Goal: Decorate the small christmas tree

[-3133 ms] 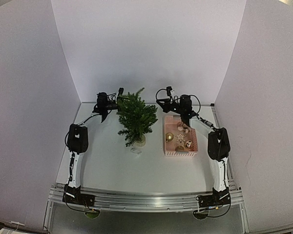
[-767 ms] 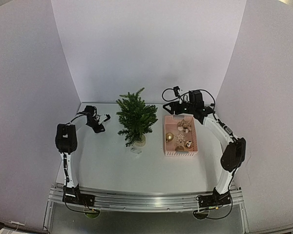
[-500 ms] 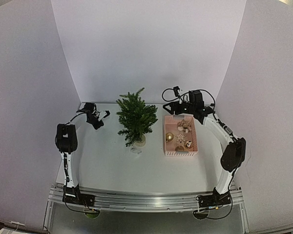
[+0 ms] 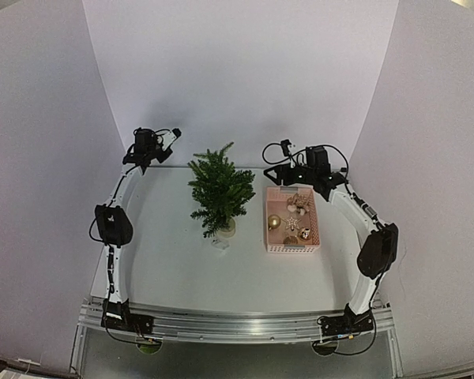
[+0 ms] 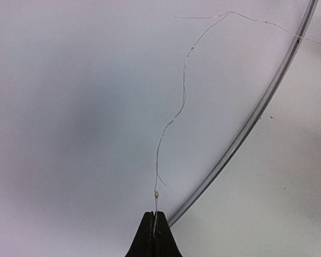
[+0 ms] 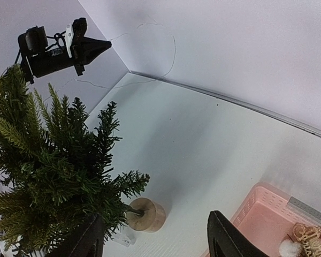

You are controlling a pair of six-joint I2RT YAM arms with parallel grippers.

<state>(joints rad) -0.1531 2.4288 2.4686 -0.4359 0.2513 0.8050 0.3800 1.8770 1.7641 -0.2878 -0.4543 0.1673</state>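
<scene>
Stringing step, apparently: small christmas tree [image 4: 220,192] mid-worktop near far edge; left gripper [image 5: 154,217] above far-left corner, jaws pinching thin wire [image 5: 171,120]; right gripper [image 4: 272,172] agape, empty; next likely draping wire over branches.

White table [image 4: 221,276]: tree [image 4: 220,189], pink basket [image 4: 292,249]

The small christmas tree [image 4: 220,189], a dark green miniature fir with bristly needle branches, stands upright on its round, pale wooden base [image 4: 226,229] toward the back middle of the white counter [image 4: 182,268].
</scene>
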